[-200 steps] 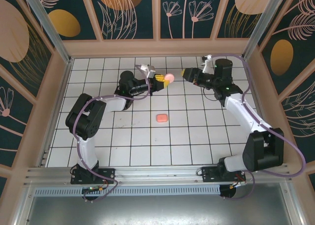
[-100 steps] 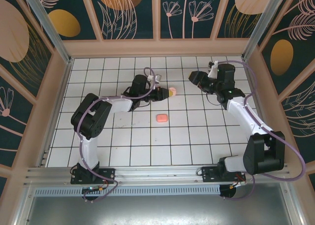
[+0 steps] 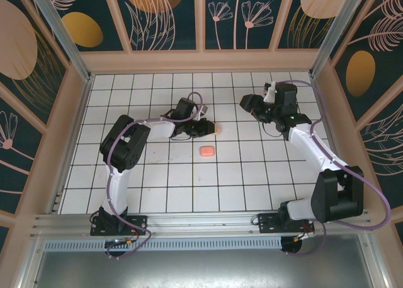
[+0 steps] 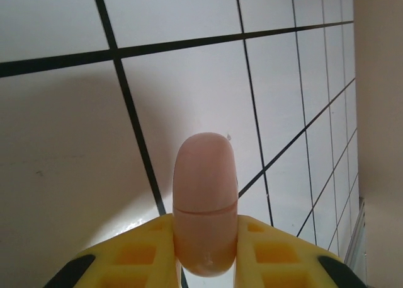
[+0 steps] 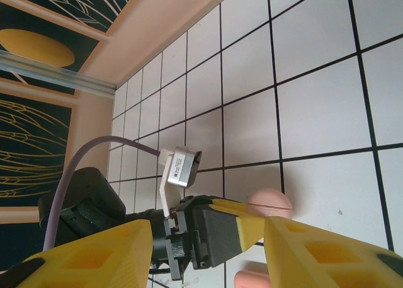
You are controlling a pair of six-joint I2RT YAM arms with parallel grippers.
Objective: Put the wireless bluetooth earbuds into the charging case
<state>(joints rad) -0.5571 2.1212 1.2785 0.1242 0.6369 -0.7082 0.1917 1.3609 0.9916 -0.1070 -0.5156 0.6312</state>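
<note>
**Your left gripper (image 4: 204, 228) pinches the pale pink pod (image 4: 204, 193), low over the tiles (image 4: 189, 80).**
Its long axis runs out along the fingers (image 4: 141, 250). The coral pod (image 3: 207, 150) lies on the near side, nearer this arm than your right gripper (image 5: 208, 231) (spread, empty). I cannot make out the earbuds.

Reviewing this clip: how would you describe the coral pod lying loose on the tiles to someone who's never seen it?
On the white tiled floor, find the left gripper near the middle. Just nearer the arm bases lies the coral pod, flat and untouched. Unlike the pale pink round pod pinched in that gripper, it is darker, rounded-rectangular and free.
</note>
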